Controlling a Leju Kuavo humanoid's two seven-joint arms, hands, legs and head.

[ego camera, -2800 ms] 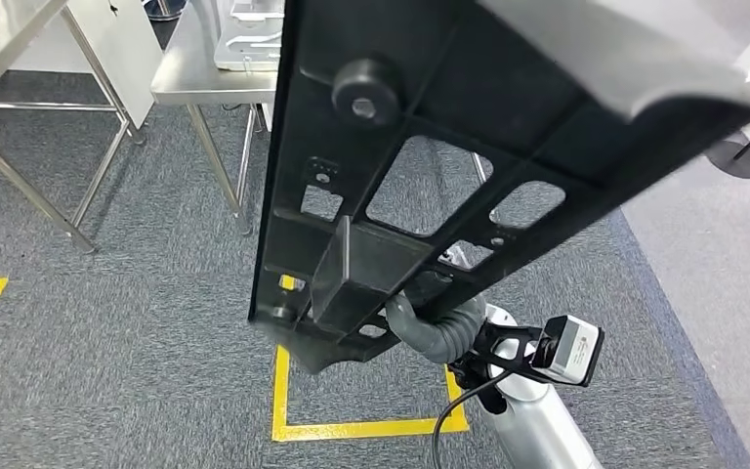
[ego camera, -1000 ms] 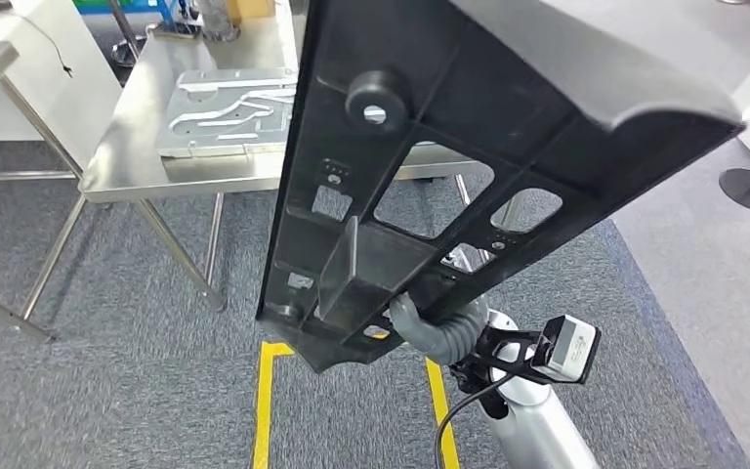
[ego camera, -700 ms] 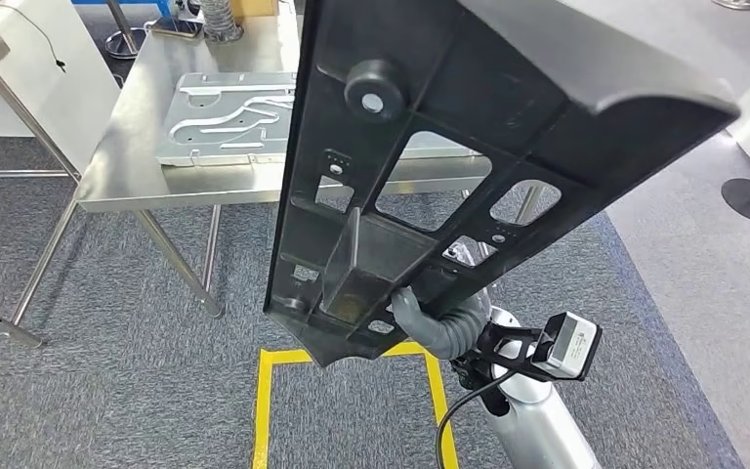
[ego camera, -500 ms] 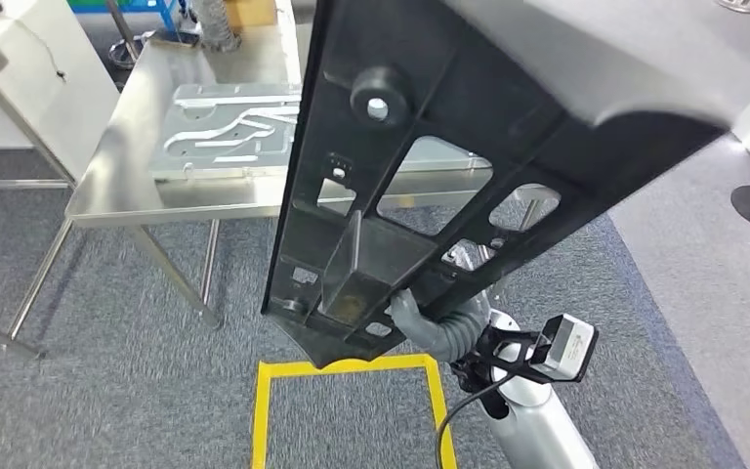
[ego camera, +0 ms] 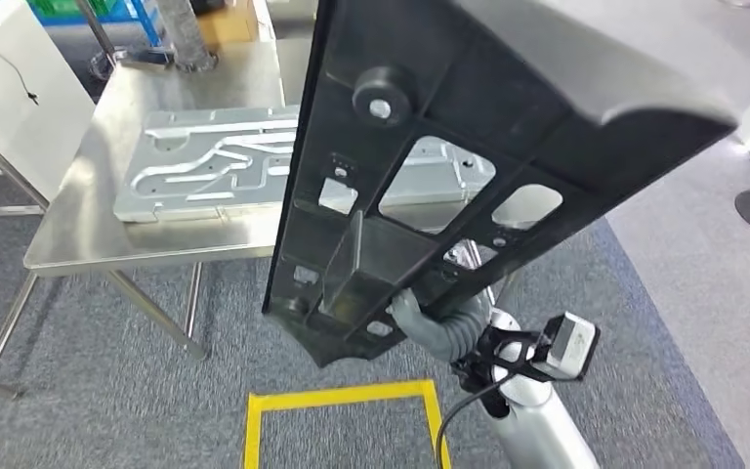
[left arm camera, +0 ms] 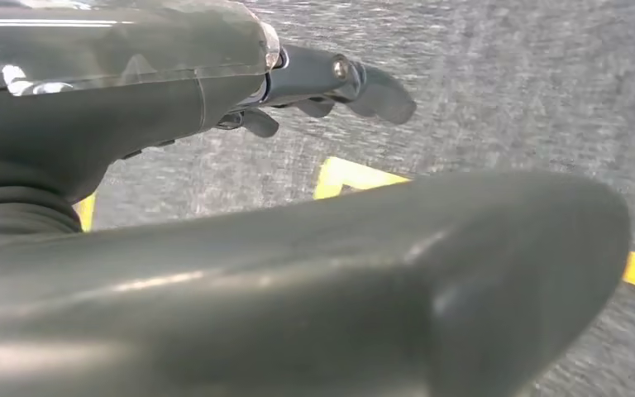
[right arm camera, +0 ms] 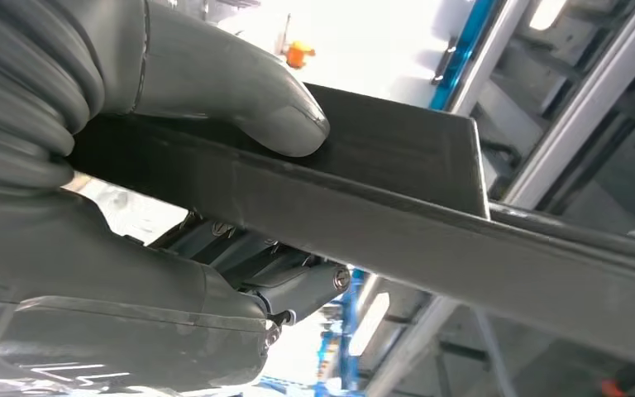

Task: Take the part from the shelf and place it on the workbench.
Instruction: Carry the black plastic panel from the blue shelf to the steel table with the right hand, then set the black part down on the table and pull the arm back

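Grey carpet (ego camera: 107,401) open around yellow floor square (ego camera: 342,396), steel workbench (ego camera: 78,239) ahead with metal plate (ego camera: 205,176) near its front edge, long black part (ego camera: 449,166) raised upright before it, gripped low by right hand (ego camera: 435,322), thumb pressed on rib, left hand (left arm camera: 215,91) holding nothing, fingers apart.

Part (ego camera: 469,127): held up in front of the head camera, lower end gripped by right hand (ego camera: 437,327), thumb on one face. Table (ego camera: 88,234): behind part, to the left. Plate (ego camera: 205,176): flat on table, partly behind part. Floor marking (ego camera: 342,396): below part, in front of table.
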